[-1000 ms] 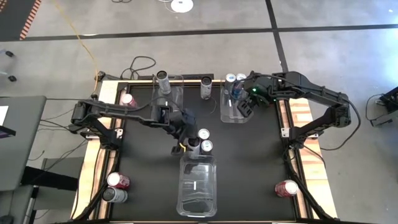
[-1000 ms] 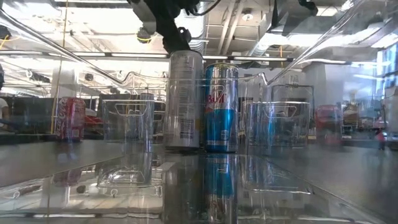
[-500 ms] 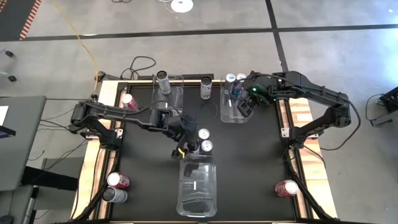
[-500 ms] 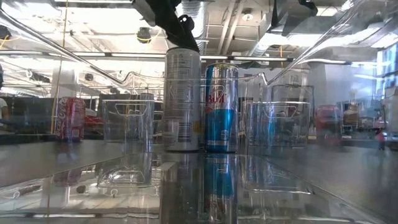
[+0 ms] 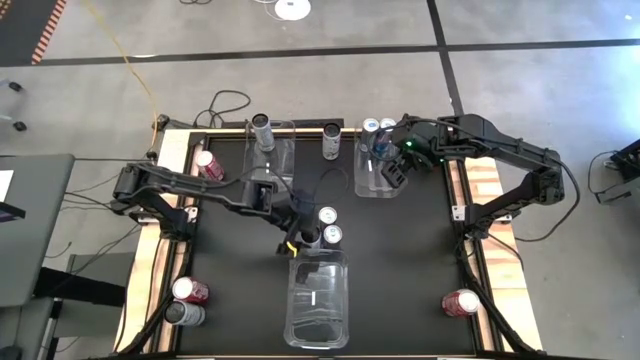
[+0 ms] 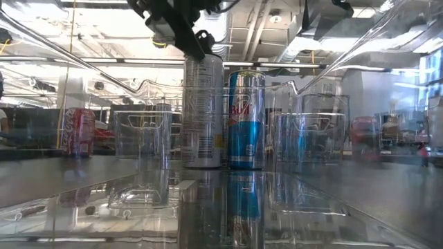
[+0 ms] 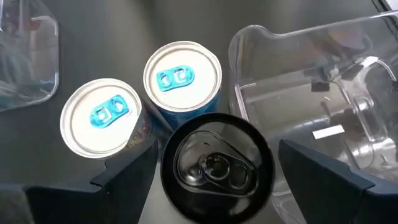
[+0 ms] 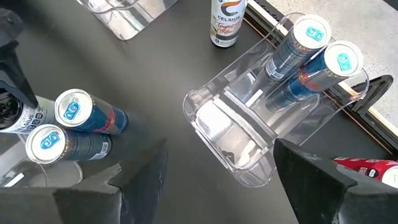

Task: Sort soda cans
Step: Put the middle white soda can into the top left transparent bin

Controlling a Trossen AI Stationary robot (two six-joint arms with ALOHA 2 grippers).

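the left claw [image 7: 214,168] sits spread wide around a dark can [image 7: 217,163] standing mid-table by two blue cans [image 5: 326,224] and a clear bin [image 5: 318,300], while the right claw [image 8: 214,162] hangs open over the far bin [image 8: 249,118].

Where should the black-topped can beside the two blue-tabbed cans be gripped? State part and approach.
Grip the black-topped can on its upper wall, coming down at a slant. It stands upright, with the blue-tabbed cans close on one side and the clear bin on another. The open left pincer straddles its free sides.
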